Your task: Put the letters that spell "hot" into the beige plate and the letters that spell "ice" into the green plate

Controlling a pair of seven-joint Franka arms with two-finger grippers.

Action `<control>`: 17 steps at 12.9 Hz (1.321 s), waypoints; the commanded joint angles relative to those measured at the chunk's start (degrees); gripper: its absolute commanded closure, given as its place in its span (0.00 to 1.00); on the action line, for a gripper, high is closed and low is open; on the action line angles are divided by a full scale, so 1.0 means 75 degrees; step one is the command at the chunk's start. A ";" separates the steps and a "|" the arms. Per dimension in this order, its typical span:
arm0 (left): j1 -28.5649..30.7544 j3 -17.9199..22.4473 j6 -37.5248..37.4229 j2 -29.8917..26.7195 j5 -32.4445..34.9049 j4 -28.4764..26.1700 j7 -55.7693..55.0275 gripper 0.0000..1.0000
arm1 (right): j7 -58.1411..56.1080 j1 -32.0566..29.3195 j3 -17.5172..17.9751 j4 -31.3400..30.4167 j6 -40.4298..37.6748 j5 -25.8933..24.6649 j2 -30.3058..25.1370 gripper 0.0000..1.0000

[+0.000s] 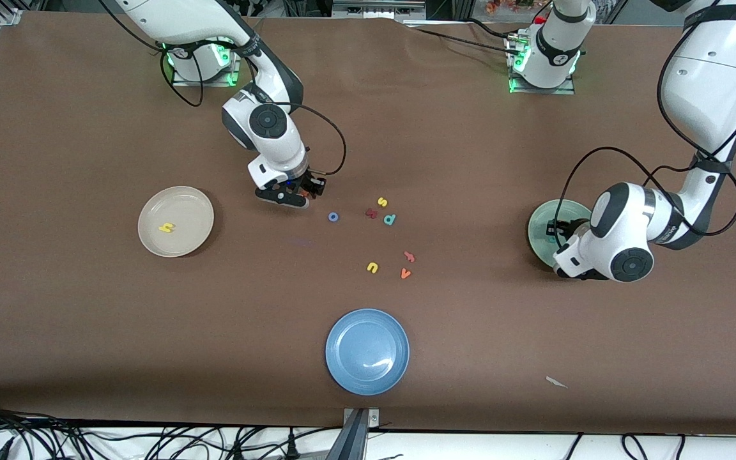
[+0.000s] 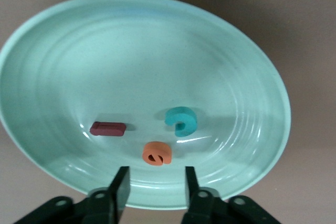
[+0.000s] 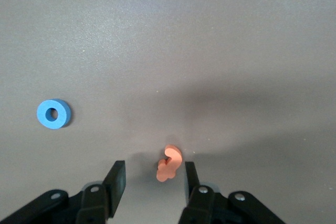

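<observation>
Mint-green plate (image 2: 252, 66), seen from the left wrist, holds i (image 2: 107, 128), c (image 2: 181, 121), e (image 2: 157, 153) under the unclenched, empty left gripper (image 2: 154, 184); the right gripper (image 3: 152, 179) stands released around the orange t (image 3: 169, 163).

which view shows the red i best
The left wrist view: the red i lies plainly in the green plate, beside the teal c and orange e. In the front view the left arm hides it. The right wrist view misses it.
</observation>
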 commanded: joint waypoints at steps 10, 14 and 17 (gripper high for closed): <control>0.0008 -0.0501 -0.1817 -0.1944 -0.0115 0.2060 0.0101 0.00 | 0.0148 -0.0020 -0.0039 -0.0268 0.0400 -0.0287 0.0169 0.55; -0.0226 -0.0525 -0.2665 -0.1862 -0.0128 0.2792 0.0066 0.00 | 0.0160 -0.0032 -0.0039 -0.0279 0.0318 -0.0287 0.0075 0.55; -0.0273 -0.0502 -0.2642 -0.1862 -0.0116 0.2839 0.0055 0.00 | 0.0160 -0.0032 -0.0039 -0.0279 0.0353 -0.0287 0.0122 0.60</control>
